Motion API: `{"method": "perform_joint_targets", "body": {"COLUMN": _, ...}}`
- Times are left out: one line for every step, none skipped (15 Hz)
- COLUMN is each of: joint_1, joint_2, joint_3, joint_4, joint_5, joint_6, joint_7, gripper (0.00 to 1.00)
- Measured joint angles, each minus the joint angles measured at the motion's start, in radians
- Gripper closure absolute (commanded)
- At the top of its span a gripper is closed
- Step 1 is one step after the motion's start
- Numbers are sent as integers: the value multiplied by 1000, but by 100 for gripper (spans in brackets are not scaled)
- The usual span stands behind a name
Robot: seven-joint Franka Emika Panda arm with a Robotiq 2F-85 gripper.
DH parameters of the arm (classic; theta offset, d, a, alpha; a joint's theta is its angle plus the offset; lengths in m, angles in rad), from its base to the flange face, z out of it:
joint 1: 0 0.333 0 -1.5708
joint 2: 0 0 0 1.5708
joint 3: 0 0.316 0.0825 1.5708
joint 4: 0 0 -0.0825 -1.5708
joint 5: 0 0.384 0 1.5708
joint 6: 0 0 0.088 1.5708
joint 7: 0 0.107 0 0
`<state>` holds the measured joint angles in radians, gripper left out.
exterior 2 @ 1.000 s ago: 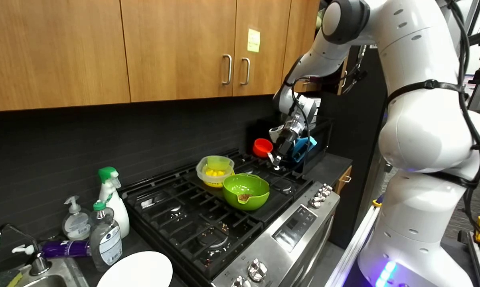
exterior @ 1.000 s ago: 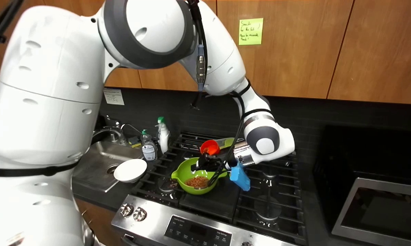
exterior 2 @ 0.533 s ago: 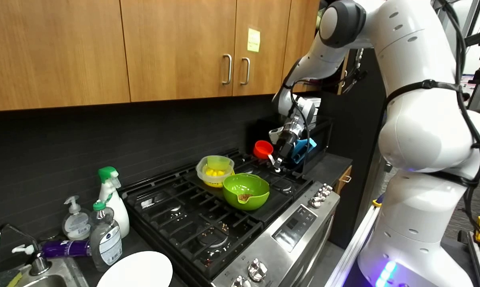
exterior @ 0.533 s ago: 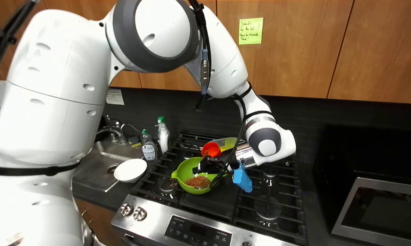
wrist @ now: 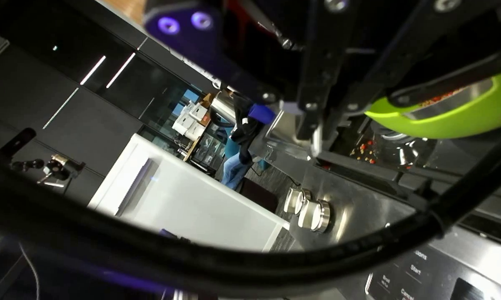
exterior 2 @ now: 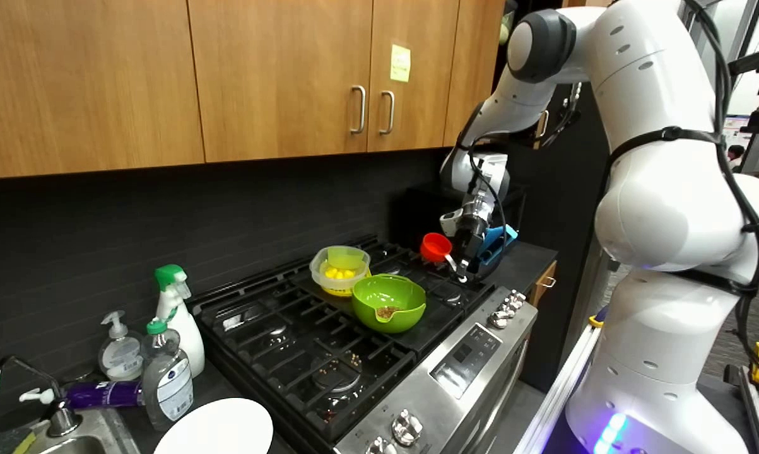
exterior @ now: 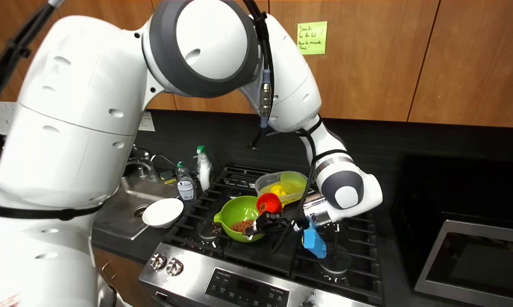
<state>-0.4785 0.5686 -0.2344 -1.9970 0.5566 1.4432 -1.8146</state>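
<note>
Both exterior views look down on the stove (exterior: 265,258) from its front, sharing most of it; the tilted wrist view, nearer, peers past its knobs (wrist: 315,216).

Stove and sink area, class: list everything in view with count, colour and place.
Stove: 1, black, steel, beside sink
Sink: 1, steel, beside stove
Cup: 1, red, above stove
Bowl: 1, green, on stove
Grains: one heap, brown, inside bowl
Tub: 1, clear, on stove
Pieces: several, yellow, inside tub
Bits: several, reddish, on stove
Faucet: at least 1, metallic, at sink
Dish: 1, white, beside sink
Bottles: 4, white, clear, clear, purple, near sink
Appliance: 1, dark, beside stove
Cabinets: several, brown, above stove
Sticky note: 1, yellowish, on cabinets
Arm: 1, white, grey, over stove
Attachment: 1, blue, on arm
Fingers: 2, black, closed on cup
</note>
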Motion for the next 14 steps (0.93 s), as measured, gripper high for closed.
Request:
{"method": "perform_joint_targets", "body": {"joint_1": -5, "joint_2": 4, "joint_3": 0, "joint_4": 1, "joint_5": -6, "joint_6": 3, "joint_7": 0, "gripper": 99}}
{"method": "perform_joint_targets", "body": {"joint_1": -9, "joint_2": 8, "joint_3": 0, "joint_4": 1, "joint_5": -6, "joint_6": 5, "joint_7": 0, "gripper": 99}}
{"method": "perform_joint_targets", "body": {"joint_1": -12, "joint_2": 12, "joint_3": 0, "joint_4": 1, "joint_5": -6, "joint_6": 6, "joint_7": 0, "gripper": 99}}
{"method": "perform_joint_targets", "body": {"joint_1": -13, "joint_2": 16, "joint_3": 0, "joint_4": 2, "joint_5": -6, "joint_6": 6, "joint_7": 3, "gripper": 99}}
{"method": "perform_joint_targets", "body": {"joint_1": -13, "joint_2": 19, "joint_3": 0, "joint_4": 2, "joint_5": -6, "joint_6": 5, "joint_7": 8, "gripper": 99}}
{"method": "perform_joint_targets", "body": {"joint_1": -13, "joint_2": 22, "joint_3": 0, "joint_4": 3, "joint_5": -6, "joint_6": 3, "joint_7": 14, "gripper": 99}}
{"method": "perform_joint_targets", "body": {"joint_1": -13, "joint_2": 26, "joint_3": 0, "joint_4": 5, "joint_5": -7, "joint_6": 2, "joint_7": 22, "gripper": 99}}
{"method": "perform_joint_targets", "body": {"joint_1": -13, "joint_2": 31, "joint_3": 0, "joint_4": 8, "joint_5": -8, "joint_6": -1, "joint_7": 32, "gripper": 99}}
{"method": "perform_joint_targets", "body": {"joint_1": -13, "joint_2": 34, "joint_3": 0, "joint_4": 11, "joint_5": -11, "joint_6": -5, "joint_7": 43, "gripper": 99}}
{"method": "perform_joint_targets", "body": {"joint_1": -13, "joint_2": 36, "joint_3": 0, "joint_4": 13, "joint_5": -16, "joint_6": -8, "joint_7": 54, "gripper": 99}}
{"method": "perform_joint_targets", "body": {"joint_1": -13, "joint_2": 38, "joint_3": 0, "joint_4": 16, "joint_5": -24, "joint_6": -8, "joint_7": 66, "gripper": 99}}
{"method": "perform_joint_targets", "body": {"joint_1": -13, "joint_2": 40, "joint_3": 0, "joint_4": 19, "joint_5": -32, "joint_6": -8, "joint_7": 78, "gripper": 99}}
{"method": "perform_joint_targets", "body": {"joint_1": -11, "joint_2": 40, "joint_3": 1, "joint_4": 21, "joint_5": -49, "joint_6": -3, "joint_7": 79, "gripper": 96}}
{"method": "perform_joint_targets", "body": {"joint_1": -6, "joint_2": 37, "joint_3": 2, "joint_4": 22, "joint_5": -78, "joint_6": 16, "joint_7": 76, "gripper": 96}}
